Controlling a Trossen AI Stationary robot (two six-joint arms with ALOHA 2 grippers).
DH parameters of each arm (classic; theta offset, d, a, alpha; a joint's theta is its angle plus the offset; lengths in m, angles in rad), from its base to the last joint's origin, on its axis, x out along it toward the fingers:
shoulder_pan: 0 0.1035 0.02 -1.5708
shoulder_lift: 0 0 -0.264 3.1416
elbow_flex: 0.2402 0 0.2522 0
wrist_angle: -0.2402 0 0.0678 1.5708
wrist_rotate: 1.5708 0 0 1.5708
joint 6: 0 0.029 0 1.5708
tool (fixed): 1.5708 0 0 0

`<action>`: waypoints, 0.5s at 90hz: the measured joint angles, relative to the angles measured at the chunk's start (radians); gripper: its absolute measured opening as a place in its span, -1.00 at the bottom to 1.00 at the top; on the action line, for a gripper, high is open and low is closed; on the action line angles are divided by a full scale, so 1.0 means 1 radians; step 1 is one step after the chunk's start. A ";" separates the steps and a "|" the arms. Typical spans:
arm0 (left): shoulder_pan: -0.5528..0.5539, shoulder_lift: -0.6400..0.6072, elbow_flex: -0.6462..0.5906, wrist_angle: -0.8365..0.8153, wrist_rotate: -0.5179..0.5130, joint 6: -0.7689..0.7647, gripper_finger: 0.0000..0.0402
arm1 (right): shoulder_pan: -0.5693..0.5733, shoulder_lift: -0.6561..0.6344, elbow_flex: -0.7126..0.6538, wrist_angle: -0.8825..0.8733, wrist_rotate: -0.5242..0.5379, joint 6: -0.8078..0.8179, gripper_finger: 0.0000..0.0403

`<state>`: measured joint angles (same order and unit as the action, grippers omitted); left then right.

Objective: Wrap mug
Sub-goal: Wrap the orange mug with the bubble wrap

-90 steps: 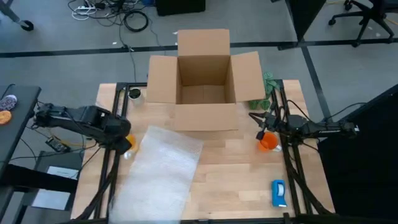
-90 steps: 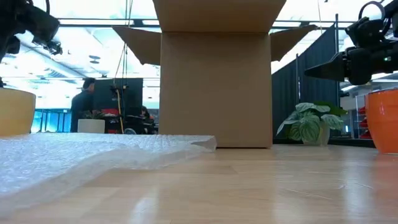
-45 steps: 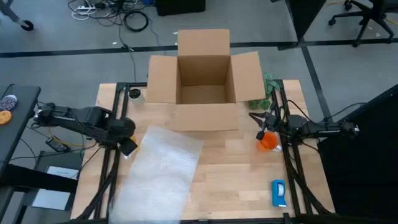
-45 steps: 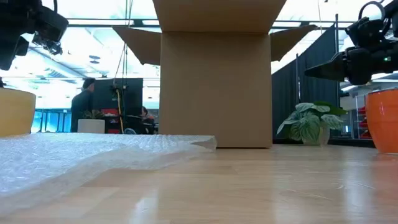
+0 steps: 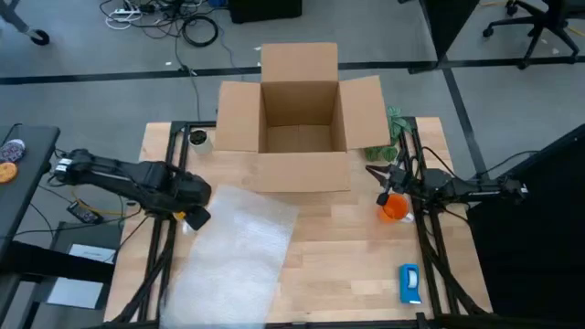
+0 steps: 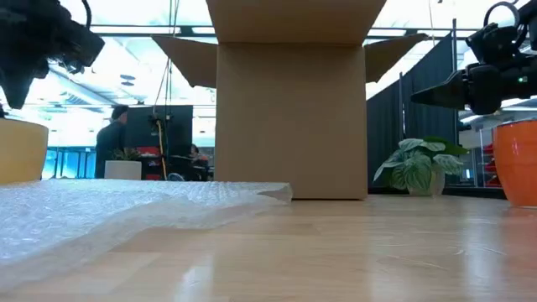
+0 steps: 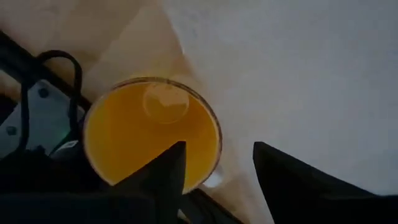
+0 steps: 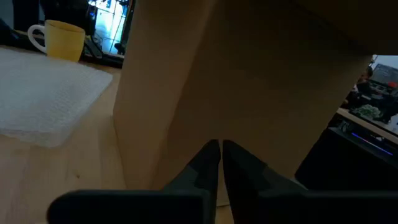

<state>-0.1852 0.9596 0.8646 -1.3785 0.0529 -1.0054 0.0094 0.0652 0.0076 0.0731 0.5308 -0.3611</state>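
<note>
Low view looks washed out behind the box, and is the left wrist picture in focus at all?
Low view: bright windows backlight the cardboard box and left gripper, which shows as a dark silhouette. Left wrist view: soft throughout; the yellow mug and bubble wrap lack sharp edges.

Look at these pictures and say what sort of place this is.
Probably a robotics lab or workshop: a wooden table flanked by two robot arms, loose cables on the grey floor, and an office chair nearby.
</note>
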 joint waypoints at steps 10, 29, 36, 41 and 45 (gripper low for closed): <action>0.000 0.030 0.000 -0.007 -0.013 0.003 -0.14 | 0.000 0.000 0.000 0.000 0.000 0.000 -0.99; 0.000 0.062 0.000 -0.009 -0.028 0.003 -0.14 | 0.000 0.000 0.000 0.000 0.000 0.000 -0.99; 0.000 0.065 0.000 -0.012 -0.028 0.001 -0.14 | 0.000 0.000 0.000 0.000 0.000 0.000 -0.99; 0.000 0.071 -0.003 -0.025 -0.028 -0.001 -0.14 | 0.000 0.000 0.000 0.000 0.000 0.000 -0.99; 0.000 0.073 -0.011 -0.020 -0.028 -0.001 -0.14 | 0.000 0.000 0.000 0.000 0.000 0.000 -0.99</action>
<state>-0.1852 1.0322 0.8534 -1.3985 0.0246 -1.0061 0.0095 0.0652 0.0074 0.0731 0.5308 -0.3611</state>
